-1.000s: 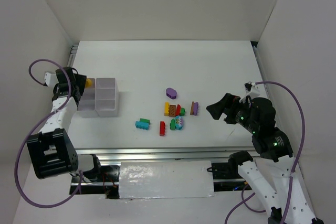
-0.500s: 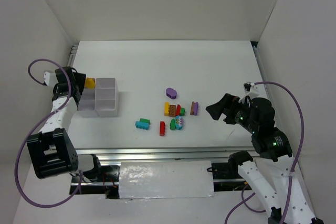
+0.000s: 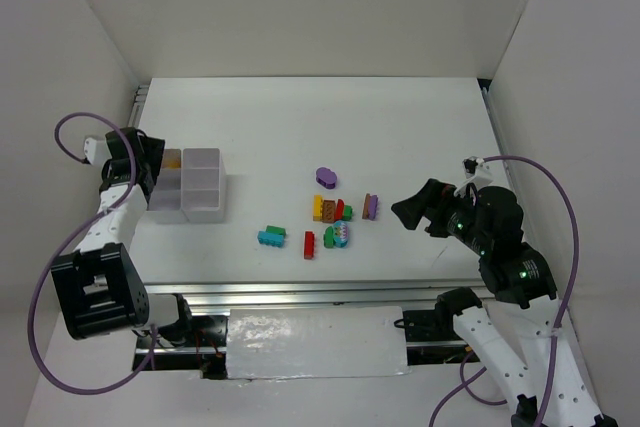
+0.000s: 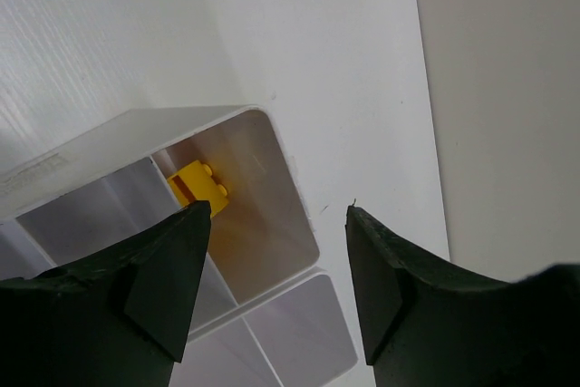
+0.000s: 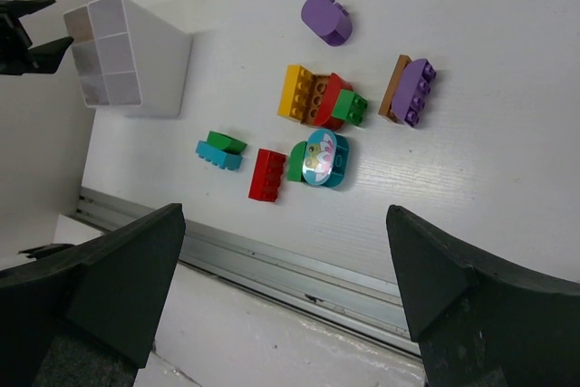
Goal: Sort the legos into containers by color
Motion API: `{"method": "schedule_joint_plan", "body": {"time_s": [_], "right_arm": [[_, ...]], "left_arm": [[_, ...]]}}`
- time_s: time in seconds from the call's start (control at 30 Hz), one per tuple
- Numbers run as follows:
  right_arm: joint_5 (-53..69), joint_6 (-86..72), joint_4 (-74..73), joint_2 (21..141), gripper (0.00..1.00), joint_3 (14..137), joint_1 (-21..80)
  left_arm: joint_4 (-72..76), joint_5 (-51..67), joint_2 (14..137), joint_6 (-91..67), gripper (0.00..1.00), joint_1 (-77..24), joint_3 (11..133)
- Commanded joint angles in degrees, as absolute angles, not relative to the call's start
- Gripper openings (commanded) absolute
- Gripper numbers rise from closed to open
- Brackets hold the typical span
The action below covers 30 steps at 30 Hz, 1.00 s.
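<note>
The white table [image 3: 400, 117] has tall white walls [image 3: 90, 47] on the left, right and far sides, and its far half is bare. The tray [image 3: 205, 209] sits close to the left wall. The left claw [image 4: 276, 208] hangs over the tray's far left box, fingers apart, holding nothing. The right claw [image 3: 403, 210] is spread wide and holds nothing, just right of the legos [image 3: 330, 211] in the middle. One yellow brick [image 4: 200, 185] lies in that far left box.

The left gripper [image 3: 156, 160] hovers at the tray [image 3: 206, 209], legos [image 3: 329, 210] clustered well apart.
</note>
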<state>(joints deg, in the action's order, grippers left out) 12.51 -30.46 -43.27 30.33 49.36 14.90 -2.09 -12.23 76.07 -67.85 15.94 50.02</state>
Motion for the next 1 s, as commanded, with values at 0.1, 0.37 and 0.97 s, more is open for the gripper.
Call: {"method": "schedule_joint_plan", "body": {"time_s": [0.1,0.37,0.97], "right_arm": [[12.7,-29.8,-40.3,30.2,0.99,49.2,15.6],[9.0,-31.6,-41.7,30.1,1.00,50.6,15.6],[9.0,-30.5,-43.2,29.9,1.00,51.2,16.1]], "left_arm": [[-6.8,-13.3,71.1,-63.8,0.88,14.8,55.3],[-22.1,-22.5,76.1,-46.1,0.99,-10.3,73.7],[-24.9,-17.8,106.6,-35.9,0.87,-43.1,81.0]]}}
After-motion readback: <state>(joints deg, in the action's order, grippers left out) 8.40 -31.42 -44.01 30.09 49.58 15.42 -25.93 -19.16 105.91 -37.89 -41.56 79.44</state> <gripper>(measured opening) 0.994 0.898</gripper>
